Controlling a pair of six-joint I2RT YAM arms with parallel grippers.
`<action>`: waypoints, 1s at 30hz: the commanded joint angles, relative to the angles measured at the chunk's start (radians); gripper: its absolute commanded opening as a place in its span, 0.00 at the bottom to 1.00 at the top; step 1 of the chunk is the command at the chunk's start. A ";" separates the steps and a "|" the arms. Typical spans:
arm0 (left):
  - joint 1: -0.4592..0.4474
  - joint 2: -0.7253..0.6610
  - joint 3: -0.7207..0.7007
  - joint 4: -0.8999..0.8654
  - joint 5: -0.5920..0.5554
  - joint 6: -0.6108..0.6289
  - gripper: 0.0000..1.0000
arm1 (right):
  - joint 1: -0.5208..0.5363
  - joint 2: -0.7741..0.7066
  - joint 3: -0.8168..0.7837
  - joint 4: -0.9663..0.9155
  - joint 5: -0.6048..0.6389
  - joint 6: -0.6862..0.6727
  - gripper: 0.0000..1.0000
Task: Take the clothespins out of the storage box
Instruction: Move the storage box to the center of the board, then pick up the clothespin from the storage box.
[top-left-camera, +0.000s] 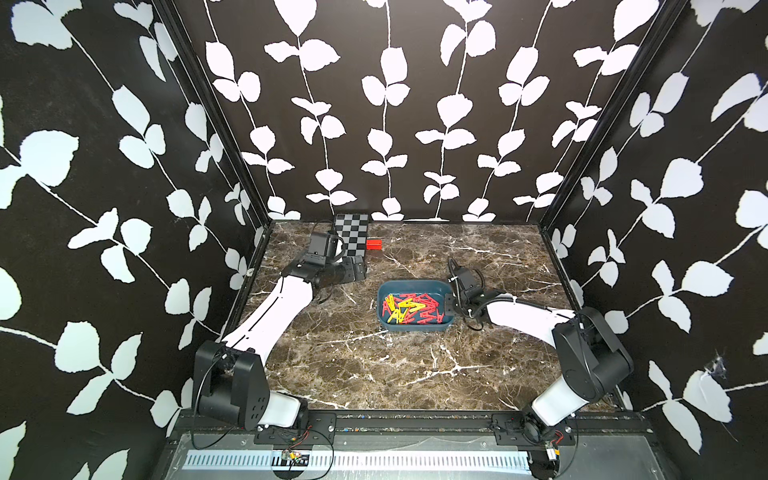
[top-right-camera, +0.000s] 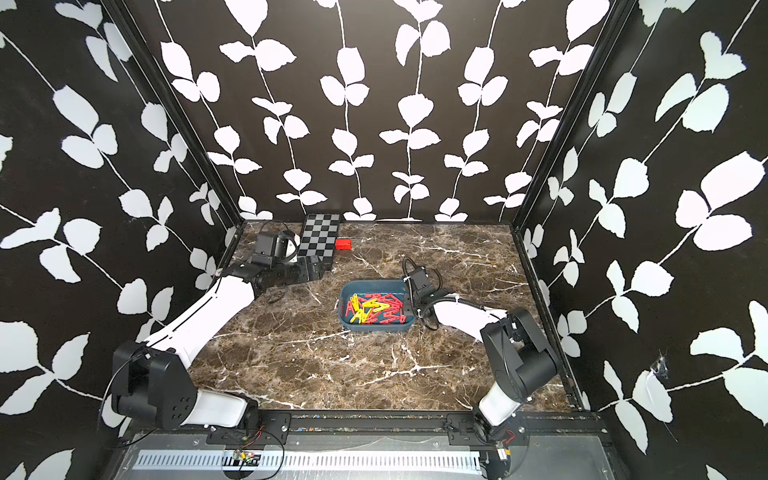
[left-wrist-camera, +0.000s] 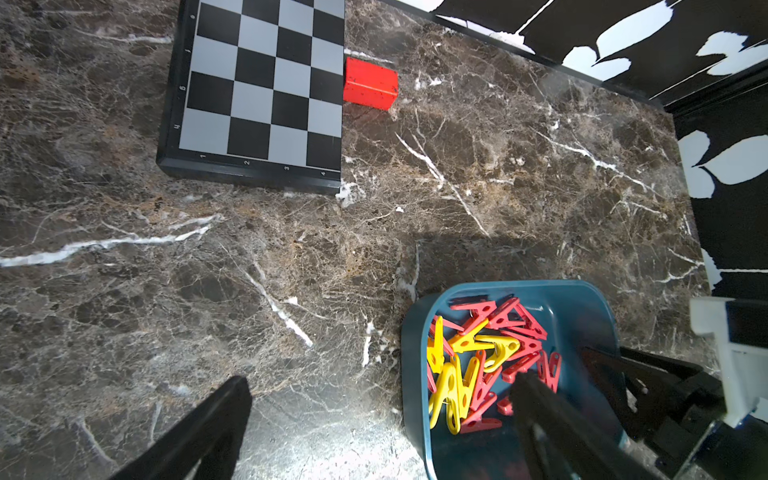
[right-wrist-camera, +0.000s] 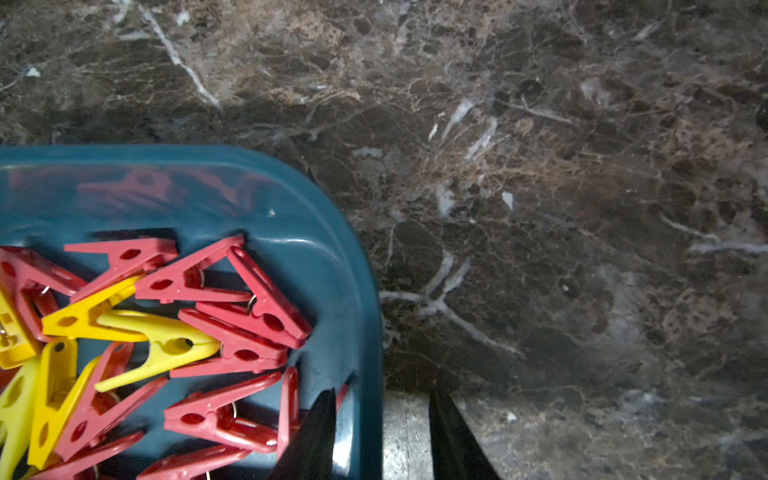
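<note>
Right end effector, part-open, straddles the storage box wall, seemingly empty; left end effector wide.

Dim wrist views w/ some glare

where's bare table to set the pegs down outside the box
Widest: table between box and the near edge. Also free: behind the box, right of the block. Crowded: the box's right end, straddled by the right pincer, and the far left by board and left pincer.
</note>
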 joint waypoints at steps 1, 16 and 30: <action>-0.004 -0.002 0.025 -0.023 0.026 -0.019 0.97 | -0.006 -0.052 0.024 -0.025 -0.016 -0.020 0.50; -0.234 0.054 0.055 -0.097 -0.120 -0.162 0.74 | -0.015 -0.222 0.087 -0.089 -0.068 -0.090 0.99; -0.330 0.278 0.092 0.026 -0.098 -0.222 0.36 | -0.035 -0.316 0.092 -0.092 -0.151 -0.113 0.99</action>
